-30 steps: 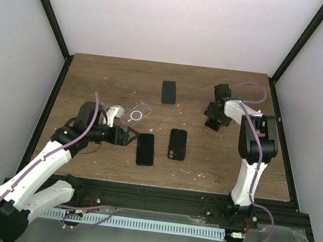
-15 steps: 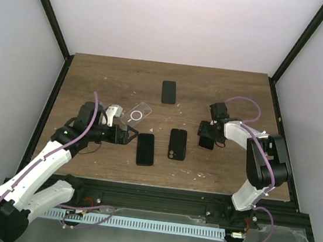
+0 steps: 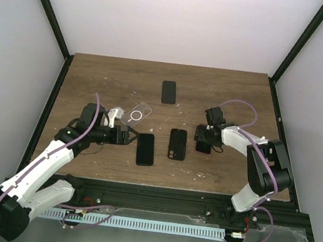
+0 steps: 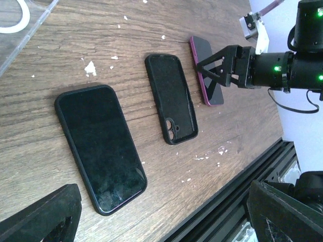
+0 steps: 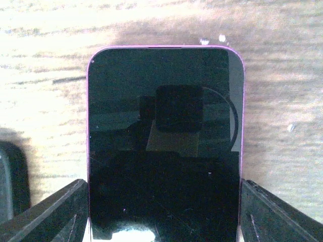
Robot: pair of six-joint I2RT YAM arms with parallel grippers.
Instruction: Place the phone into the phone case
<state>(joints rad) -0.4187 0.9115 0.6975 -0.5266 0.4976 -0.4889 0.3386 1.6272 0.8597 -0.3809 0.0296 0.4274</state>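
Note:
My right gripper [image 3: 204, 139] is shut on a pink-edged phone [image 5: 164, 136], one finger [image 5: 50, 214] on each long side. It holds the phone low over the table, just right of the empty black phone case [image 3: 177, 144]. The left wrist view shows the case [image 4: 171, 98], the pink phone [image 4: 206, 75] tilted beside it, and the right gripper [image 4: 237, 65]. My left gripper [image 3: 127, 136] is open and empty, just left of a larger black phone [image 3: 145, 149], which also shows in the left wrist view [image 4: 101, 148].
A clear case with a white ring [image 3: 138, 114] lies behind the left gripper. Another black phone [image 3: 168, 92] lies at the back middle. The black frame rail [image 3: 153, 192] runs along the near table edge. White specks dot the wood.
My right gripper has moved left and nearer with the pink phone, ending beside the black case. The left arm has barely moved.

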